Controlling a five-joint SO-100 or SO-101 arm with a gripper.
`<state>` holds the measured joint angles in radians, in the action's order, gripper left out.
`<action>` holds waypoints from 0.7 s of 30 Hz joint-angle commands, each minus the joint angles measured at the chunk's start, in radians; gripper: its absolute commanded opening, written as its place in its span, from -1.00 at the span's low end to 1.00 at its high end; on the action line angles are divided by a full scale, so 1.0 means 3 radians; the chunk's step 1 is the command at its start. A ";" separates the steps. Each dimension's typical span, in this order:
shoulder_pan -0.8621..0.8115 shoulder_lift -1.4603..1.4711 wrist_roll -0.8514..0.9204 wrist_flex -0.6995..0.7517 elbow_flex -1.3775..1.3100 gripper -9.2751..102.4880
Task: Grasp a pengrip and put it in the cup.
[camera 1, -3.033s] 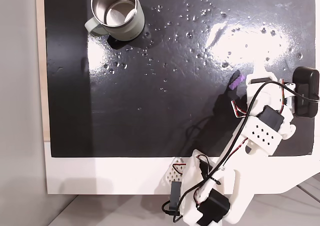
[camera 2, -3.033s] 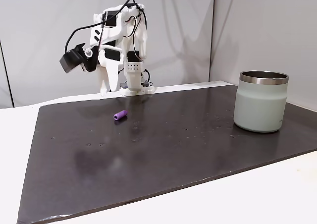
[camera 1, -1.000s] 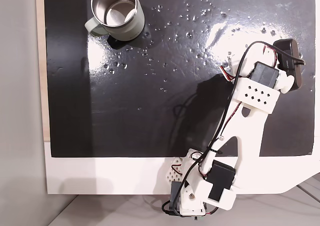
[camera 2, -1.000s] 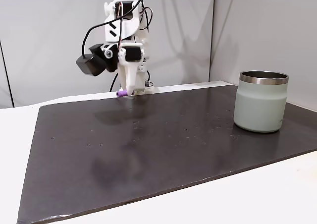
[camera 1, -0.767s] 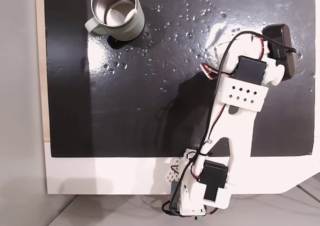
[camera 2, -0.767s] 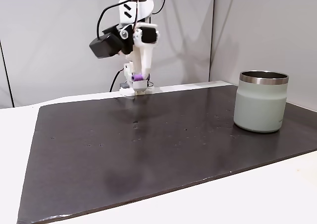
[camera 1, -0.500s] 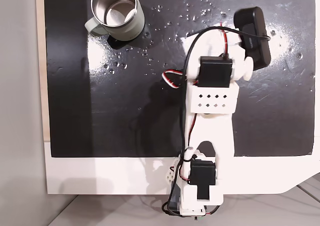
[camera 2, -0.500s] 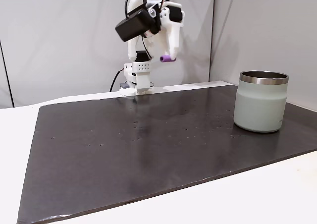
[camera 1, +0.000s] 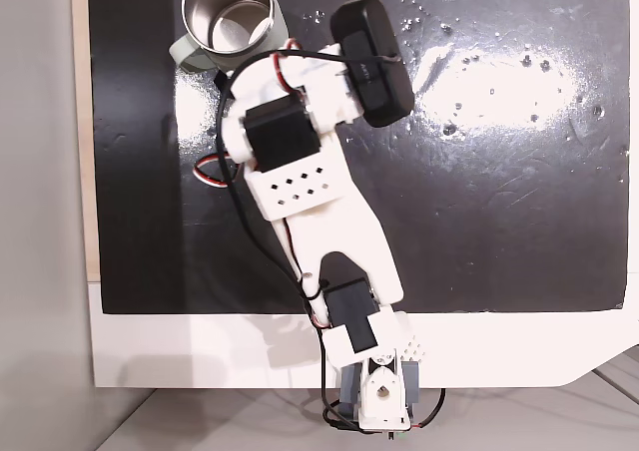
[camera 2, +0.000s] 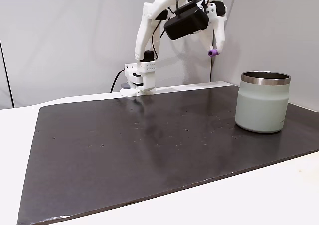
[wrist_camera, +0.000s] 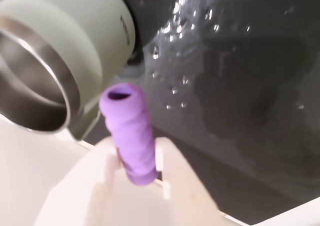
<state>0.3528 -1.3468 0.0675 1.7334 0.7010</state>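
Since the hand [wrist_camera: 136,162] has the purple pengrip [wrist_camera: 131,131] pinched between its fingers up in the air, still short of the cup [camera 2: 262,102] sitting around 9 o'clock in the wrist view, I'd center over the steel mouth before releasing, though depth's hard to judge.

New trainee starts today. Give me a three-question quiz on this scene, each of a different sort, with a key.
1. True or false: the pengrip lies on the black mat.
2. What is the end effector doing? A) hanging open B) clamping the pengrip C) gripping the cup handle
3. Fill in: in the side fixed view, the pengrip is held in the air, higher than the rim of the ____.

Key: 1. False; it is held between the fingers, off the mat. 2. B. 3. cup.
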 commanded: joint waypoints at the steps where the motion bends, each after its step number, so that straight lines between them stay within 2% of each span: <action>1: 0.0210 0.0194 -0.0189 0.0138 -0.0562 -0.83; 13: 0.0757 0.1232 -0.0256 0.0184 -0.1769 -0.83; 21: 0.1018 0.1672 -0.0164 -0.0051 -0.2347 -0.83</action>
<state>0.6427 -0.8391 0.0077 1.7595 0.0767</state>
